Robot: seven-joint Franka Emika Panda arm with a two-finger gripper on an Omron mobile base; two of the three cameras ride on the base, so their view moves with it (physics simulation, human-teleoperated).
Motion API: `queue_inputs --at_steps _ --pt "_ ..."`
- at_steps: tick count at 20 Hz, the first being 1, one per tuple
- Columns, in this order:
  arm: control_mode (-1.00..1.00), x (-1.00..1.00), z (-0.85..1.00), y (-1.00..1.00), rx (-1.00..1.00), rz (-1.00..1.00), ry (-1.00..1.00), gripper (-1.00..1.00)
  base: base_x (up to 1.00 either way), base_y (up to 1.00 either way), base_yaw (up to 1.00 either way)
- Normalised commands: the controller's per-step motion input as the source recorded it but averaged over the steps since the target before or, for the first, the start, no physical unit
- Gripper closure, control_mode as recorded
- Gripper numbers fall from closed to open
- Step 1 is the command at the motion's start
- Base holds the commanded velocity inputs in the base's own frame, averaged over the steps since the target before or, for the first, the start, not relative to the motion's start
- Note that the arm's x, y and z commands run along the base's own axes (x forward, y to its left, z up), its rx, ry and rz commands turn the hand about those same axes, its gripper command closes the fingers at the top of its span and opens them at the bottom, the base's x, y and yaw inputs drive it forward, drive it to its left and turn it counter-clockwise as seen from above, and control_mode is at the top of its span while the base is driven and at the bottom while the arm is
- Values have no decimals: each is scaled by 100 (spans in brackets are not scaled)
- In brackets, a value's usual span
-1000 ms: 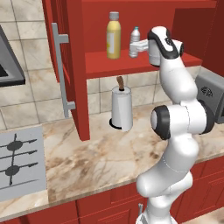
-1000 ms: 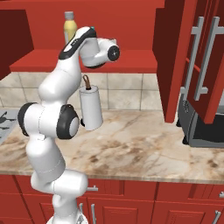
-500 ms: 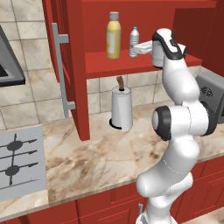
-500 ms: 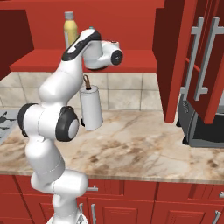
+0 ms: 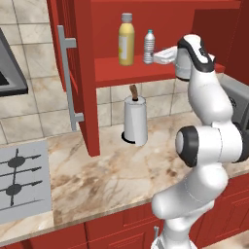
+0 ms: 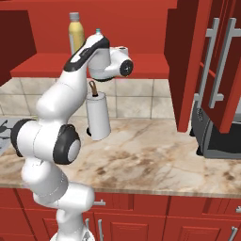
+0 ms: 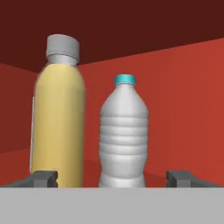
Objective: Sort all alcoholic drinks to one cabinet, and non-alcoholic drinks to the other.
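Ribbed clear water bottle (image 7: 124, 135) beside smooth pale-yellow juice bottle (image 7: 58, 116), red shelf (image 5: 146, 71), end effector (image 7: 111, 178) released

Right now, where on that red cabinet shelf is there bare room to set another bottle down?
The red shelf is bare left of the juice bottle, up to the open door. It is crowded on the right: the water bottle stands close beside the juice, with the open gripper just in front.

We see our white arm with dark joints reaching up and forward, its two-finger gripper (image 7: 112, 177) level, jaws spread wide, holding nothing.
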Motion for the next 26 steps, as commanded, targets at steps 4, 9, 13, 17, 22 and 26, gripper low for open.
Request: queue_inputs --at_steps 4,9,13,17,22,26 --pt "-100 -57 4 0 0 0 0 -100 0 0 0" --pt "-100 -57 8 0 0 0 0 -100 0 0 0" --pt "-100 -59 11 0 0 -1 0 -100 0 0 0" --pt "-100 -57 3 0 0 -1 0 -100 0 0 0" --pt "-100 -59 3 2 0 -4 0 -100 0 0 0" --pt "-100 -62 9 3 0 -5 0 -100 0 0 0"
